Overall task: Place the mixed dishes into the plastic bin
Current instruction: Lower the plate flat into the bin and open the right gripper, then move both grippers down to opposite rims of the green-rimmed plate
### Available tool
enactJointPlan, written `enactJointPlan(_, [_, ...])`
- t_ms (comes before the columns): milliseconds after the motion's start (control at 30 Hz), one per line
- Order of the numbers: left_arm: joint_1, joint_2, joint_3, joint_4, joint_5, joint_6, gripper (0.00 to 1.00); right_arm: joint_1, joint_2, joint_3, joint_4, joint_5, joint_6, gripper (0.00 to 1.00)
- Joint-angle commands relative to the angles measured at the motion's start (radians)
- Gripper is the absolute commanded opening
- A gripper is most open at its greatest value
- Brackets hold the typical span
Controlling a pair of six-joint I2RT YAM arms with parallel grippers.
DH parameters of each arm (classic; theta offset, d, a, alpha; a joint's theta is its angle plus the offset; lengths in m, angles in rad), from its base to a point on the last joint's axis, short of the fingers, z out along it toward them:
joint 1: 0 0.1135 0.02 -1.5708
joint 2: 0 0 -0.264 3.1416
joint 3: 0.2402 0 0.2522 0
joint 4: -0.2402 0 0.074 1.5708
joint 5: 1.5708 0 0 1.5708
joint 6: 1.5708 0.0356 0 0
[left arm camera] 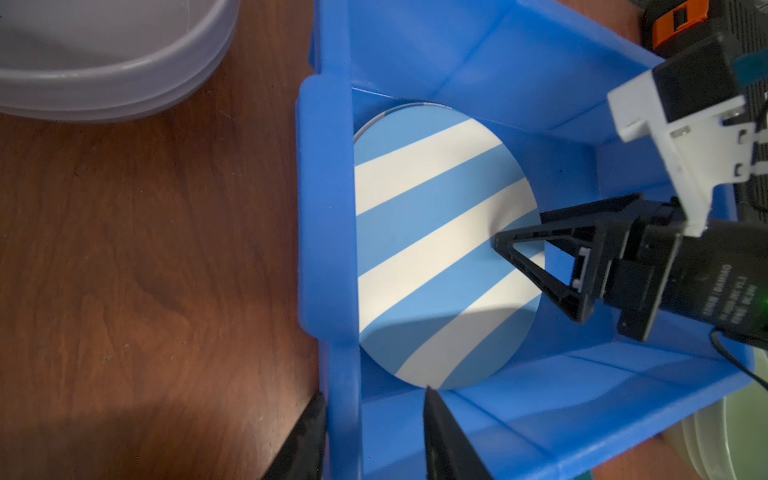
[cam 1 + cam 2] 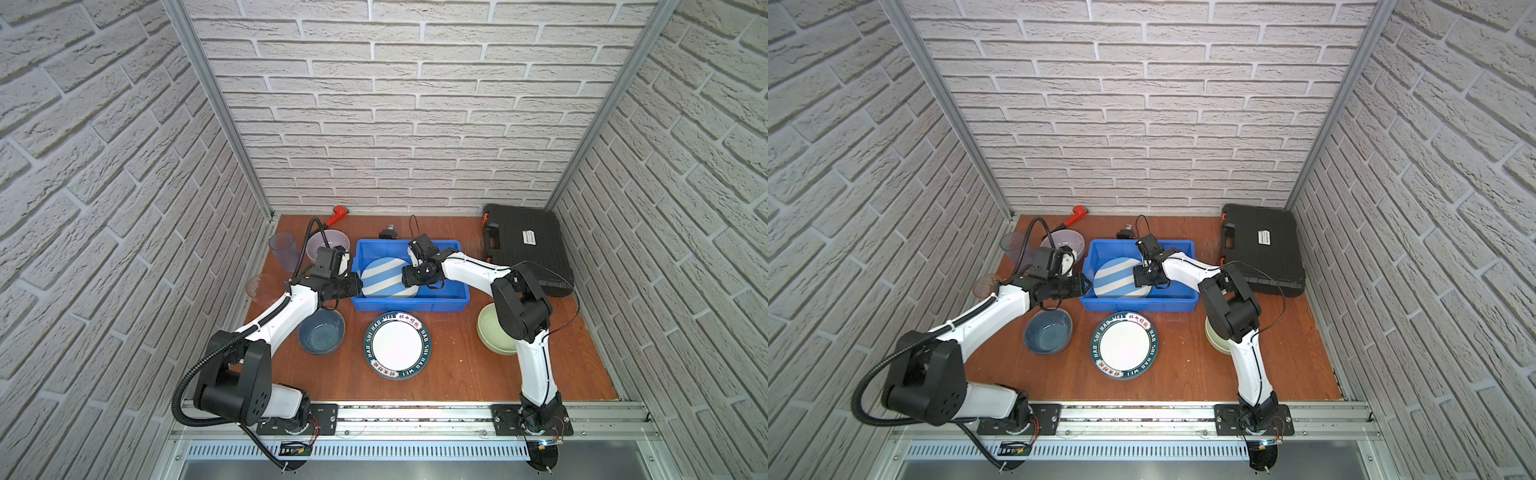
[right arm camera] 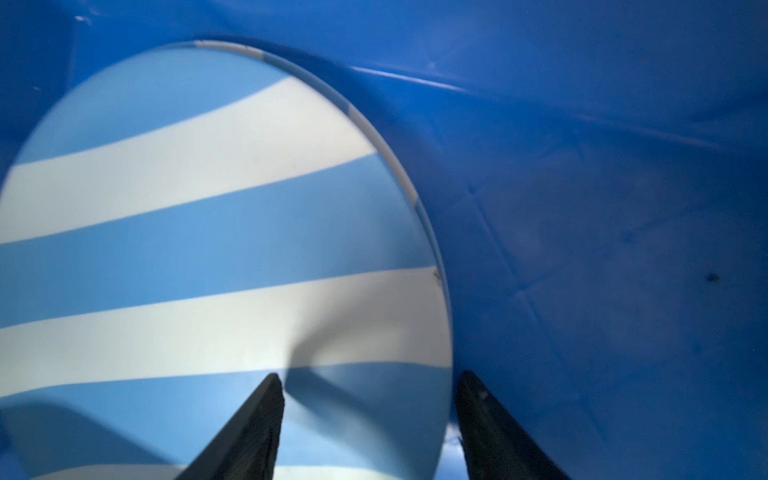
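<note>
Right wrist view is showing you the right gripper standing with its jaws well apart, one finger over the blue-and-white striped plate and one just past its rim, so it is gripping nothing. That plate is lying inside the plastic bin, toward its left end. Your left gripper is sitting astride the bin's left end wall, jaws partly apart, one finger outside and one inside. Whether it is pinching the wall I cannot tell. In both top views the teal-rimmed lettered plate, dark blue bowl and pale green bowl are sitting on the table in front of the bin. The lilac bowl and an upright tumbler are standing left of it.
</note>
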Motion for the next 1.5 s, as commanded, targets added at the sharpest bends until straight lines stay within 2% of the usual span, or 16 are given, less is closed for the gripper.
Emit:
enactJointPlan(0, [0.002,-0.017,0.012,0.020,0.023,-0.003,0.40,0.019,0.020,0.029,-0.015,-0.007,0.006,0.68])
enactJointPlan(333, [0.002,-0.026,0.011,0.021,0.031,-0.010,0.40,0.037,0.039,0.059,-0.007,-0.037,0.012,0.68])
enactJointPlan(667, [0.003,-0.048,0.027,-0.019,0.003,0.003,0.42,0.030,-0.051,0.057,-0.119,0.124,-0.043,0.72])
enactJointPlan(767, [0.004,-0.055,0.041,-0.036,-0.007,0.010,0.45,0.027,-0.095,0.051,-0.137,0.141,-0.058,0.74])
enactJointPlan(933, [0.003,-0.116,0.041,-0.069,-0.044,0.033,0.56,0.026,-0.164,0.034,-0.138,0.137,-0.074,0.75])
enactJointPlan(1100, [0.002,-0.212,0.042,-0.167,-0.062,0.054,0.57,0.027,-0.306,-0.032,-0.094,0.066,-0.108,0.73])
enactJointPlan(1267, [-0.038,-0.332,0.004,-0.273,-0.074,0.056,0.56,0.032,-0.480,-0.185,-0.040,-0.021,-0.126,0.68])
enactJointPlan(1367, [-0.110,-0.405,-0.021,-0.334,-0.110,0.056,0.55,0.053,-0.612,-0.321,-0.011,-0.060,-0.121,0.68])
enactJointPlan(1467, [-0.220,-0.450,-0.041,-0.382,-0.176,0.046,0.54,0.082,-0.737,-0.457,0.003,-0.067,-0.092,0.67])
